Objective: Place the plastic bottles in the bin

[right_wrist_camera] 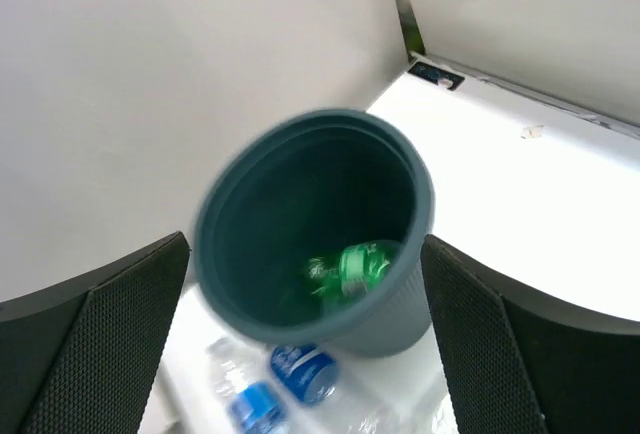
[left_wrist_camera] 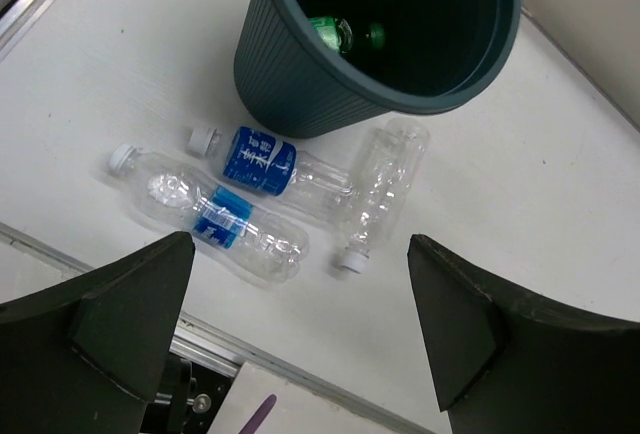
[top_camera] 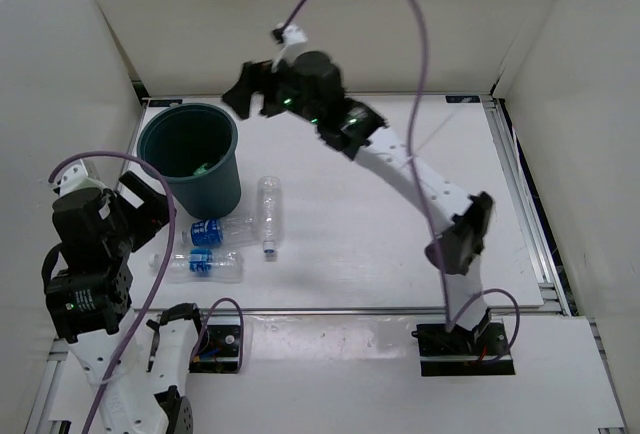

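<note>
The teal-grey bin (top_camera: 190,159) stands at the table's far left; it also shows in the left wrist view (left_wrist_camera: 330,84) and the right wrist view (right_wrist_camera: 400,304). The green bottle (right_wrist_camera: 350,266) lies inside it (left_wrist_camera: 345,34). Two blue-labelled bottles (left_wrist_camera: 260,159) (left_wrist_camera: 215,214) and the plain clear bottle (left_wrist_camera: 380,194) lie on the table just in front of the bin (top_camera: 268,212). My left gripper (left_wrist_camera: 300,334) is open and empty above the table's left side. My right gripper (top_camera: 252,92) is open and empty, raised just right of the bin.
The white table (top_camera: 400,224) has metal rails along its near edge (top_camera: 380,309) and right edge (top_camera: 520,194). White walls close in the back and sides. A purple cable (top_camera: 400,14) arcs above the right arm.
</note>
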